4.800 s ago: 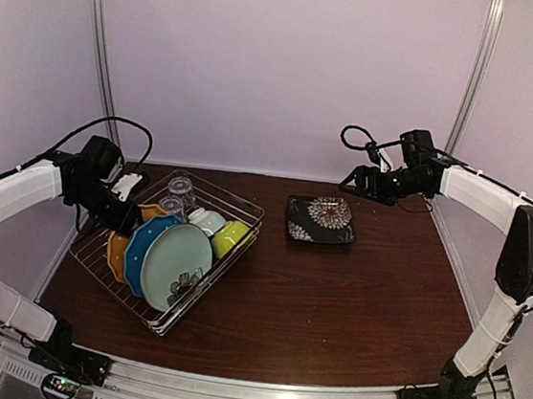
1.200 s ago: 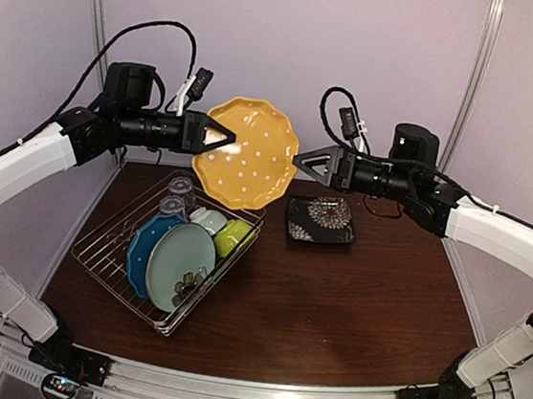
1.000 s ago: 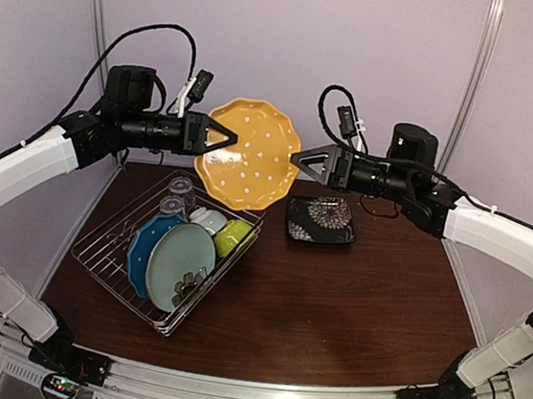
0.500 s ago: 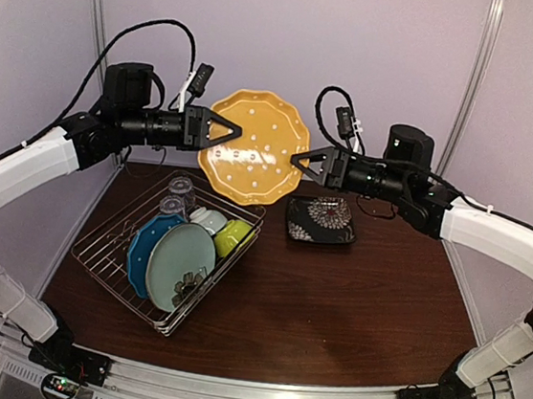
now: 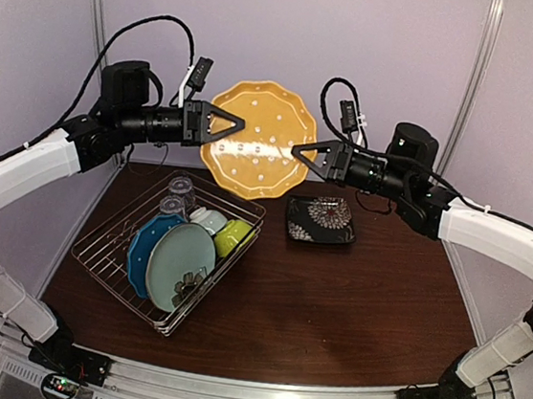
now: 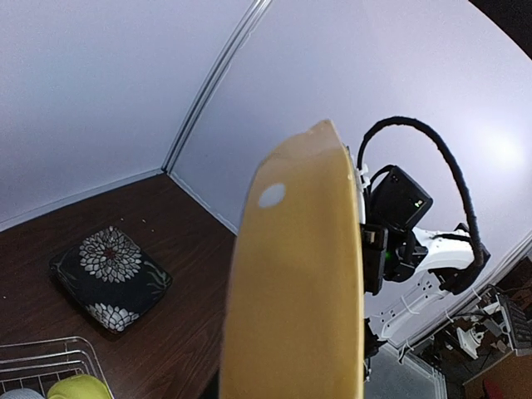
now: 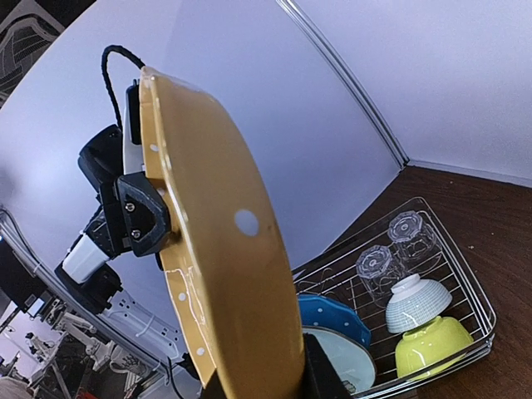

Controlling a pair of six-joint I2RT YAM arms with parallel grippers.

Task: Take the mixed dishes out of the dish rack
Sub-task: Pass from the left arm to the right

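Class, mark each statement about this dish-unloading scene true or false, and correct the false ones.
1. The orange-yellow dotted plate is held in the air by the left gripper. True.
2. The dark patterned plate stands in the dish rack. False: it lies flat on the table beside it.
3. The lime-green bowl is in the rack. True.
4. The two clear glasses stand outside the rack. False: they are inside it.

orange-yellow plate [image 6: 299, 291] cut off at bottom of both wrist views; blue plate [image 5: 140, 243] mostly hidden behind teal plate [image 5: 181, 259]
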